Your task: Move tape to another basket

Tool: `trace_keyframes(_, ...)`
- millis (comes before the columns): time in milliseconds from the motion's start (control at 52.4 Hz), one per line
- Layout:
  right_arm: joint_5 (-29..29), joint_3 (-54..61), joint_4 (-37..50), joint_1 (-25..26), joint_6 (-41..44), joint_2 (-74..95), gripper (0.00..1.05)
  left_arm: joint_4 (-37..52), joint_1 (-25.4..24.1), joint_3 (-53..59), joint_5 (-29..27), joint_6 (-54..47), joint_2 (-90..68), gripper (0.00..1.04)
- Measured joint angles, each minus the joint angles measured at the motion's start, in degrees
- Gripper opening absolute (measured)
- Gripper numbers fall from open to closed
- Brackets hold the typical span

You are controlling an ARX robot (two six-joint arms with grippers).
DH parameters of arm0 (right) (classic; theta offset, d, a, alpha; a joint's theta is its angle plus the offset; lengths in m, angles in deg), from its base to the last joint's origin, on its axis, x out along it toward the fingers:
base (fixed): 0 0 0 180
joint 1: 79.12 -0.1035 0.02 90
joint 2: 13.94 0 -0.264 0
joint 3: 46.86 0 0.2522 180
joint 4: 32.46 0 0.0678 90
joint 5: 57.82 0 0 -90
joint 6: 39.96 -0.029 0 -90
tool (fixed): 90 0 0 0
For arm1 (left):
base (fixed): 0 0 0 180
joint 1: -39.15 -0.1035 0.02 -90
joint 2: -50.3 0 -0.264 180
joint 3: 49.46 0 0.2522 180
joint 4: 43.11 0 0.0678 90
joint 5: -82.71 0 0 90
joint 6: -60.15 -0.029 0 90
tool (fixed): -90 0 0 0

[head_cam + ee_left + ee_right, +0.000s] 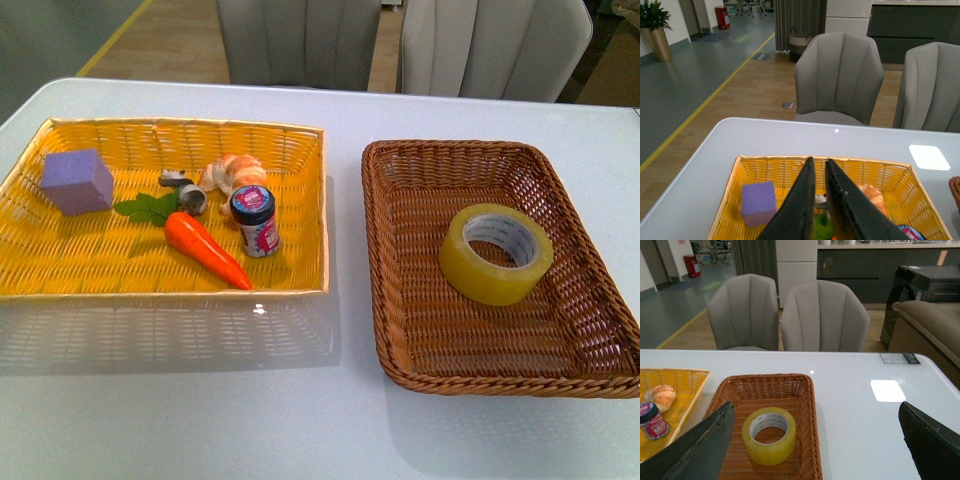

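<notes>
Front view: bench [300, 420] largest, then brown basket [400, 330] at right, tape [496, 253] lying flat inside it. Right claw [815, 450] spread wide; left claw [820, 200] nearly pressed together, holding nothing. Risk: a claw tip catching the wicker rim and dragging the basket.

Neither arm shows in the front view. The left gripper [820, 200] has its 2 dark fingers nearly together, holding nothing. The right gripper [812, 445] is spread wide, empty.
</notes>
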Motion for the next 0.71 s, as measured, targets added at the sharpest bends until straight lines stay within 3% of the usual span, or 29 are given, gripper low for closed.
trace_keyframes(381,0.0,0.0,0.0,0.0,0.0,0.0,0.96,-6.4,-4.0,11.6,4.4,-0.4,17.9,0.02)
trace_keyframes(496,0.0,0.0,0.0,0.0,0.0,0.0,0.96,-10.2,-7.1,13.9,6.6,-0.5,23.9,0.02)
trace_keyframes(706,0.0,0.0,0.0,0.0,0.0,0.0,0.96,-20.1,-7.2,17.0,6.9,-0.5,37.0,0.02)
